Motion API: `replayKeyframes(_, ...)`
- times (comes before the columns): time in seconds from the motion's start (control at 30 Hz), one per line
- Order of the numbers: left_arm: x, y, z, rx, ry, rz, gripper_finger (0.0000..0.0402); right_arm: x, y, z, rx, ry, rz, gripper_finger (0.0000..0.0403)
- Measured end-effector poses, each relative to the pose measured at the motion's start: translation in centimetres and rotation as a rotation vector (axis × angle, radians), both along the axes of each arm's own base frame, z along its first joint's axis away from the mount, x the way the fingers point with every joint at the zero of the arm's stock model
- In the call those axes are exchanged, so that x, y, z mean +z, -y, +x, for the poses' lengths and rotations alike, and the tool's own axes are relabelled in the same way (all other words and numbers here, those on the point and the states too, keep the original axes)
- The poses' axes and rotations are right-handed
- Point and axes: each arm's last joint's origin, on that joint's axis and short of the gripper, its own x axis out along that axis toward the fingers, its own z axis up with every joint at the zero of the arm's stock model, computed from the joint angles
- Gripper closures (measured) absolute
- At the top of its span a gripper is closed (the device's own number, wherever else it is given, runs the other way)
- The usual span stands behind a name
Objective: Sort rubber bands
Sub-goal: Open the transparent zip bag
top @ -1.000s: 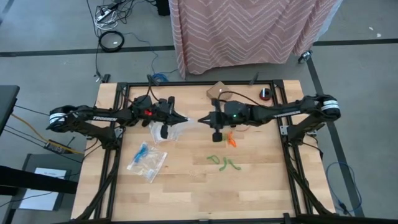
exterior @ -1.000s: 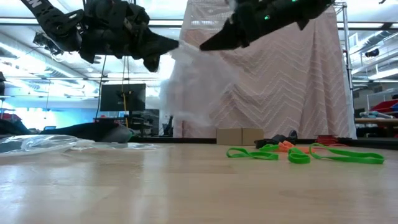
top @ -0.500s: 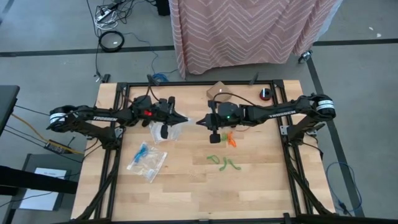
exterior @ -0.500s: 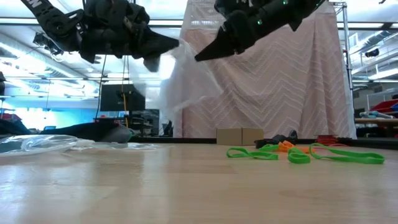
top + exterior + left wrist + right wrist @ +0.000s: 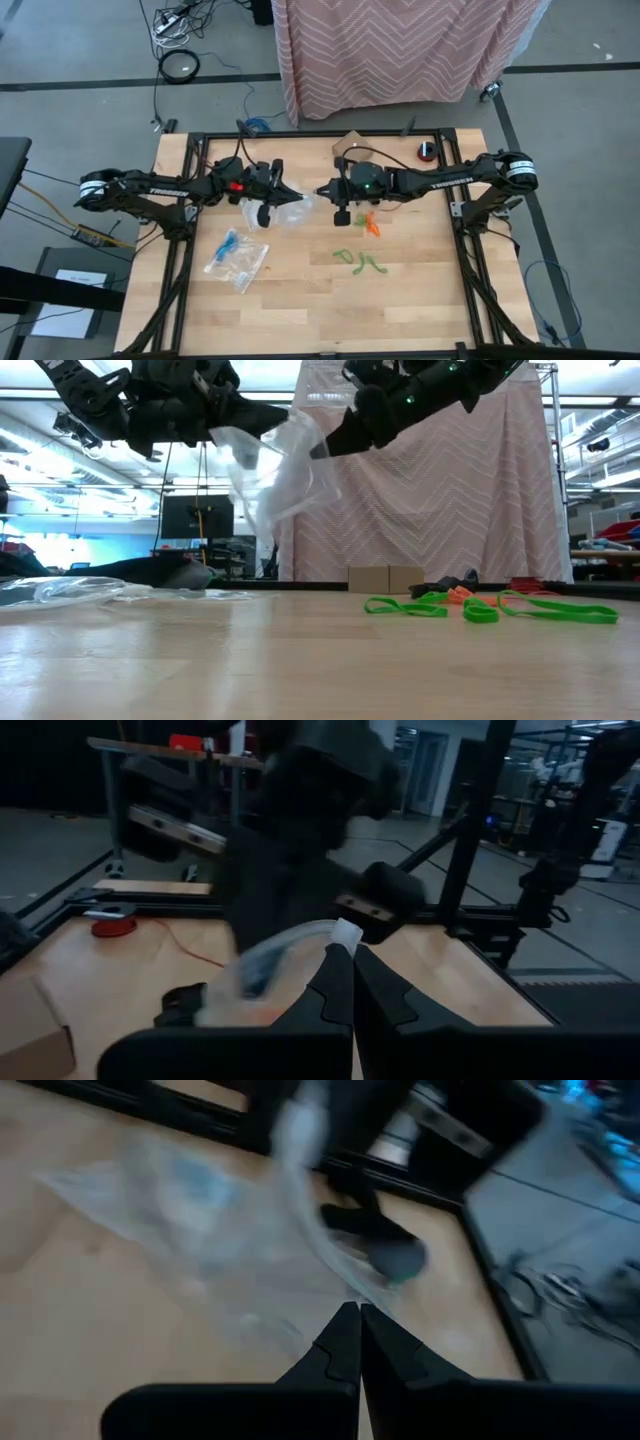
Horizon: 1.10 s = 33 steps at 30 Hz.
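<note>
Both arms are raised over the middle of the table, grippers facing each other with a clear bag between them.

Left gripper: fingers together, clamped on one edge of the bag, as the left wrist view shows. The bag hangs down from it, crumpled, well above the table in the low view.

Right gripper: fingers pressed together in the right wrist view, tips at the bag's far edge. Cannot tell whether they pinch the film or only touch it.

Rubber bands: green bands lie loose on the bare wood, nearer the front edge than the right gripper. Orange bands lie just beneath the right arm, near the green ones. In the low view both groups sit flat on the table, green in front, orange behind.

A second bag lies flat on the left part of the table with blue bands inside.

A small cardboard box sits at the back edge.
</note>
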Motion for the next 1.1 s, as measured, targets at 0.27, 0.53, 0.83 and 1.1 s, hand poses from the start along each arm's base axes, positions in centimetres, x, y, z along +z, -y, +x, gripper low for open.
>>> replayKeyframes(0.27,0.0,-0.1,0.0,0.019,0.004,0.001,0.0400,0.0,-0.3,0.0,0.080,0.002,0.042,0.0403)
replayKeyframes(0.53,-0.6,-0.3,0.0,0.113,-0.053,0.060,0.0400,0.0,-0.6,0.0,0.204,0.008,0.188,0.0403)
replayKeyframes(0.83,0.0,-0.1,0.1,0.124,0.009,0.037,0.0400,-0.2,-0.2,-0.1,0.088,-0.013,0.161,0.0403)
replayKeyframes(1.1,-0.2,0.7,0.9,0.120,0.052,0.050,0.0400,-0.3,0.1,-0.1,0.015,-0.008,0.186,0.0403)
